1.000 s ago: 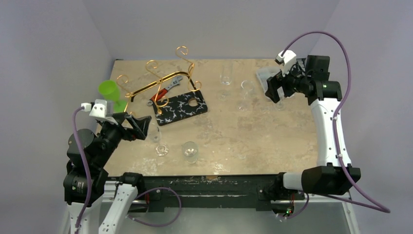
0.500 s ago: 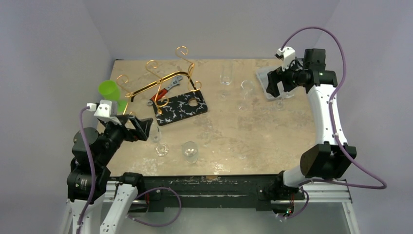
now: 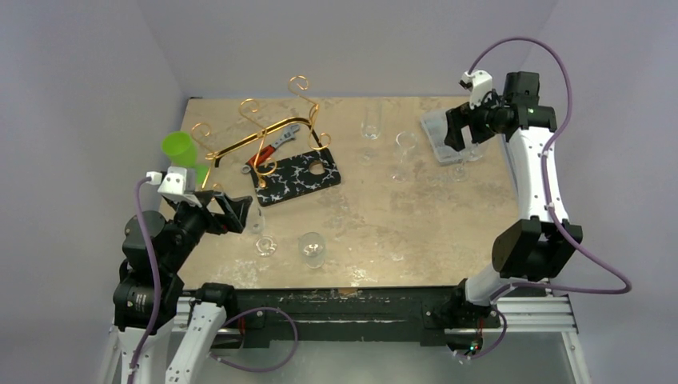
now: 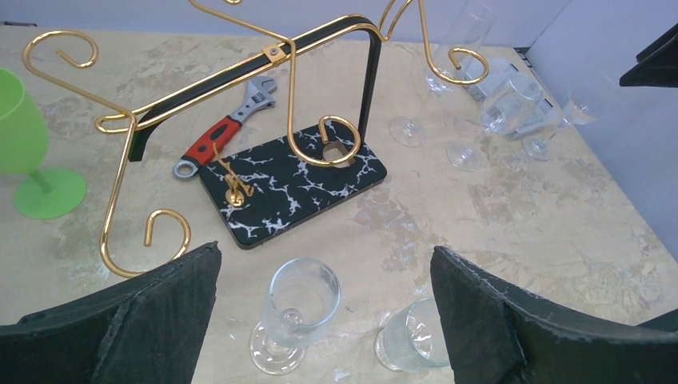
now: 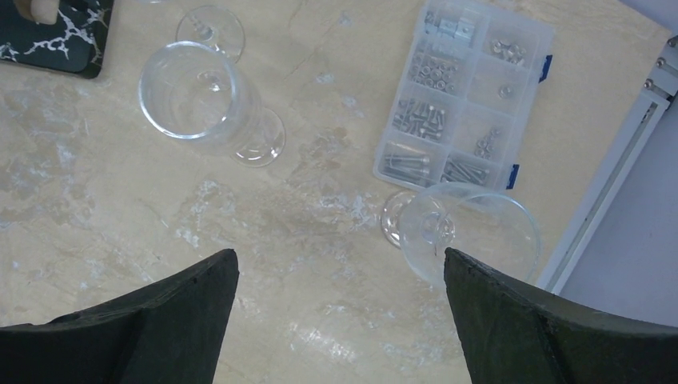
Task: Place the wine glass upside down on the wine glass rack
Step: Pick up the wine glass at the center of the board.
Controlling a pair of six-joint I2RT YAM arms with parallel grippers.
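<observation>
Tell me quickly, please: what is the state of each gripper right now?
Left gripper: open, holding nothing.
Right gripper: open, holding nothing.

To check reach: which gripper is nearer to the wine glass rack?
Left. The left gripper is close, on the near side of the rack; the right gripper is far right, by the parts box.
</observation>
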